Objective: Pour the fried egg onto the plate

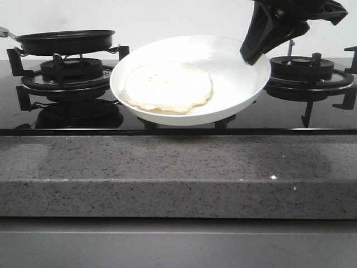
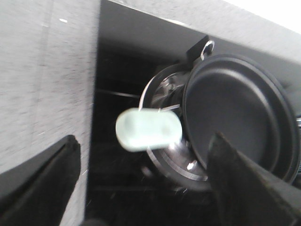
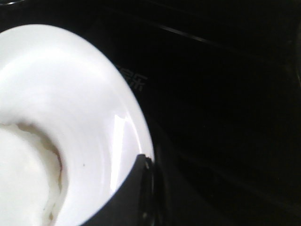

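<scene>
The white plate [image 1: 234, 67] hangs tilted over the middle of the black hob, its inside facing the camera. The fried egg [image 1: 167, 86], a pale cream disc, lies in its left half. My right gripper [image 1: 251, 54] is shut on the plate's right rim. In the right wrist view one dark finger [image 3: 134, 193] lies over the plate rim [image 3: 70, 94], with the egg's edge [image 3: 23, 179] beside it. The black frying pan [image 1: 64, 40] sits on the left burner and looks empty [image 2: 235, 113]. My left gripper [image 2: 143, 155] is open, with the pan's pale green handle end [image 2: 148, 129] between its fingers, untouched.
The left burner's black grate [image 1: 67, 75] holds the pan. The right burner and grate [image 1: 309, 75] stand just behind the right arm. A speckled grey stone counter [image 1: 178, 167] runs along the front of the hob and shows in the left wrist view [image 2: 42, 84].
</scene>
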`<act>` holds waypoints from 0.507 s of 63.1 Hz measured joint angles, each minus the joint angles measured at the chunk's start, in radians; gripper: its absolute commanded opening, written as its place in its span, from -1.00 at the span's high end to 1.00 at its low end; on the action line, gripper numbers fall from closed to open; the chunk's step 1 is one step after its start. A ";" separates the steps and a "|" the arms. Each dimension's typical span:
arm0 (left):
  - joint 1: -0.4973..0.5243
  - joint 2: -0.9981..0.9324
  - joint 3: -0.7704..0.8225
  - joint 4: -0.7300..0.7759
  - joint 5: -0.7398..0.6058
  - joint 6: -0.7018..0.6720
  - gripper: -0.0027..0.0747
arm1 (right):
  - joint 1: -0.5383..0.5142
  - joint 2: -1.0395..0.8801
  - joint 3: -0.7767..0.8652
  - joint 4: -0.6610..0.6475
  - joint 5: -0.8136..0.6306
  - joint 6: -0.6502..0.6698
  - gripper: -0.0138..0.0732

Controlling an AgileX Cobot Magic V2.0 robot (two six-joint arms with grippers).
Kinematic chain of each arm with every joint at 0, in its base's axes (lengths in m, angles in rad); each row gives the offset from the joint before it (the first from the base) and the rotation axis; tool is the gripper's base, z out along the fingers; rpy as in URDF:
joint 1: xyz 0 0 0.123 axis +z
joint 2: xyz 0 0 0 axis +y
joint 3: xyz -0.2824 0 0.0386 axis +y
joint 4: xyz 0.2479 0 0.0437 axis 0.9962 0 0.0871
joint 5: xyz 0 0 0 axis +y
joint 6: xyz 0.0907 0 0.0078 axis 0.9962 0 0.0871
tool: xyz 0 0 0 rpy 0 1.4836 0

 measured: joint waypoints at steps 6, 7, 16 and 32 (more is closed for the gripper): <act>-0.068 -0.054 -0.003 0.088 0.006 -0.038 -0.48 | 0.000 0.000 0.000 0.000 0.000 0.000 0.95; -0.088 -0.070 -0.003 0.119 0.007 -0.046 -0.48 | 0.000 0.000 0.000 0.000 0.000 0.000 0.95; -0.245 -0.150 0.018 0.317 0.016 -0.128 -0.48 | 0.000 0.000 0.000 0.000 0.000 0.000 0.95; -0.430 -0.397 0.212 0.534 -0.060 -0.244 -0.48 | 0.000 0.000 0.000 0.000 0.000 0.000 0.95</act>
